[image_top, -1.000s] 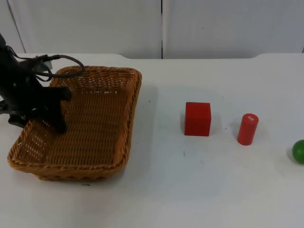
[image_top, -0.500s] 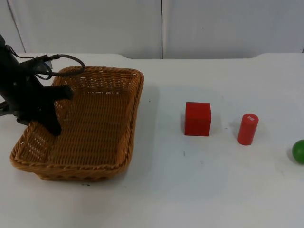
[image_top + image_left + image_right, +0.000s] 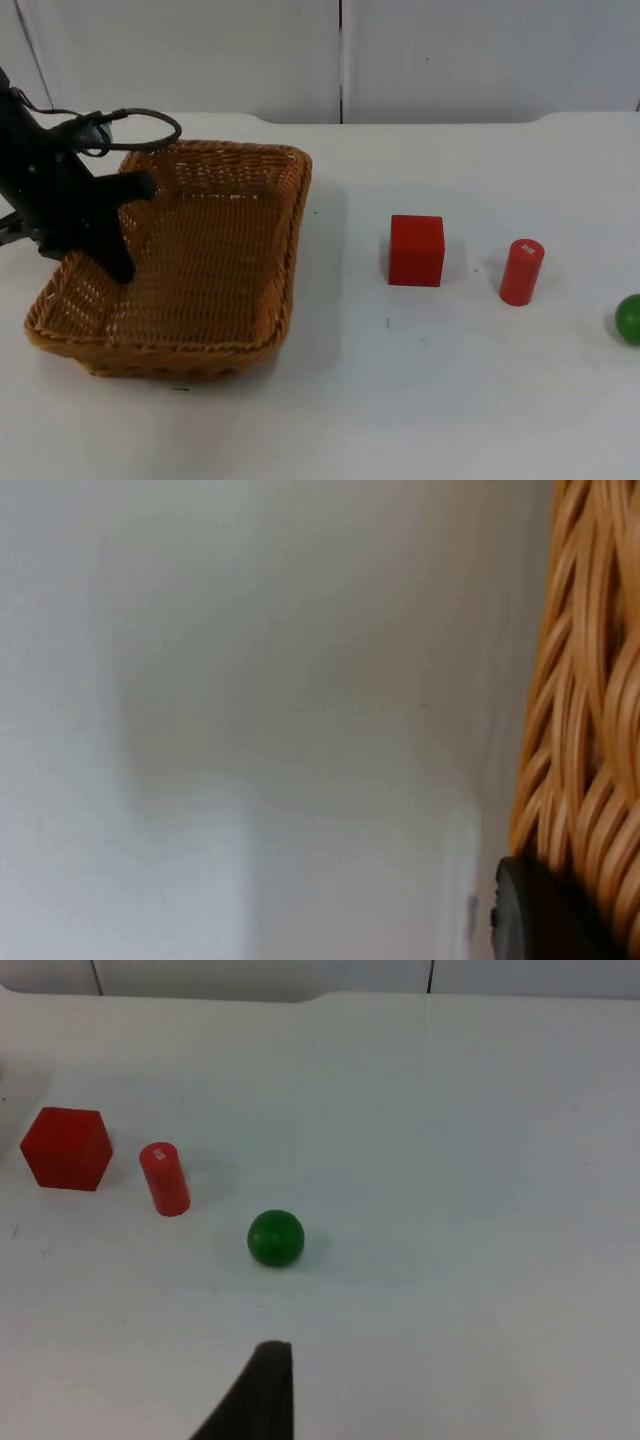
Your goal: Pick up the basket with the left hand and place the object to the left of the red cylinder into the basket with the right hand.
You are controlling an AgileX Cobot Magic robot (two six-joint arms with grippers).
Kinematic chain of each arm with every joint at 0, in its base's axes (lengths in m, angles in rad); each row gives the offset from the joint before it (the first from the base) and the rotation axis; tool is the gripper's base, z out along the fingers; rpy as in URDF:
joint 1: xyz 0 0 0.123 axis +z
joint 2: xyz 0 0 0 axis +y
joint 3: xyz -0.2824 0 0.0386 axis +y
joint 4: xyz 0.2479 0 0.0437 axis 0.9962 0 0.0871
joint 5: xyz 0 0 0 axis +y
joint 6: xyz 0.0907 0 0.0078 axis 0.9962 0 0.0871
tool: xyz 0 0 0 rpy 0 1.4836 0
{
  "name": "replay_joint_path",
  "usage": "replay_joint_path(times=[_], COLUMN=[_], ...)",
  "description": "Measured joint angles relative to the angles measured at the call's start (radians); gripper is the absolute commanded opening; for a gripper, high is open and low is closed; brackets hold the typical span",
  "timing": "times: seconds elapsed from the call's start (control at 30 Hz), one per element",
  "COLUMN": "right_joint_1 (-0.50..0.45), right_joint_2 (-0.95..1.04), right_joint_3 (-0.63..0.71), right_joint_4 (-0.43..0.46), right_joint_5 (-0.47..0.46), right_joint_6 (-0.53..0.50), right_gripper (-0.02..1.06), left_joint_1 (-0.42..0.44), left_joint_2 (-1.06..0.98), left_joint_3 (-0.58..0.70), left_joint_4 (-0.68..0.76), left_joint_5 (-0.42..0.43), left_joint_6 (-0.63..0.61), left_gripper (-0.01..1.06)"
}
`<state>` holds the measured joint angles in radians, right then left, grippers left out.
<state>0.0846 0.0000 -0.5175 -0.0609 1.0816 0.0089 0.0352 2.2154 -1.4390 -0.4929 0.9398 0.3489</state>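
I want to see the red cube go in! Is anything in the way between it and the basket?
Nothing visible. Bare table lies between the cube and the basket, which the left gripper holds by its left rim. The cylinder stands on the cube's far side.

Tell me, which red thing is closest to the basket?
The red cube. It sits between the wicker basket and the red cylinder, which stands farther away, toward the green ball.

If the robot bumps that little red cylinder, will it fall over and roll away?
Probably. The red cylinder stands upright on a narrow end, taller than wide, so a nudge near its top would likely tip it. Once on its round side it could roll across the smooth white table, perhaps toward the green ball.
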Motion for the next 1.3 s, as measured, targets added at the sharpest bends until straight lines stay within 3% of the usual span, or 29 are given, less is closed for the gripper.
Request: replay_joint_path(times=[0.27, 0.57, 1.3], right_joint_1=[0.0, 0.0, 0.0], right_joint_2=[0.002, 0.002, 0.002], right_joint_3=[0.0, 0.0, 0.0], right_joint_4=[-0.002, -0.002, -0.002], right_joint_5=[0.0, 0.0, 0.0], right_joint_6=[-0.002, -0.002, -0.002], right_gripper=[1.05, 1.05, 1.05], left_joint_1=[0.0, 0.0, 0.0], left_joint_2=[-0.122, -0.242, -0.626], left_joint_3=[0.0, 0.002, 0.136], left_joint_4=[-0.001, 0.001, 0.053], left_joint_5=[0.049, 0.203, 0.276], left_joint_6=[-0.041, -0.074, -0.15], left_gripper=[0.0, 0.0, 0.0])
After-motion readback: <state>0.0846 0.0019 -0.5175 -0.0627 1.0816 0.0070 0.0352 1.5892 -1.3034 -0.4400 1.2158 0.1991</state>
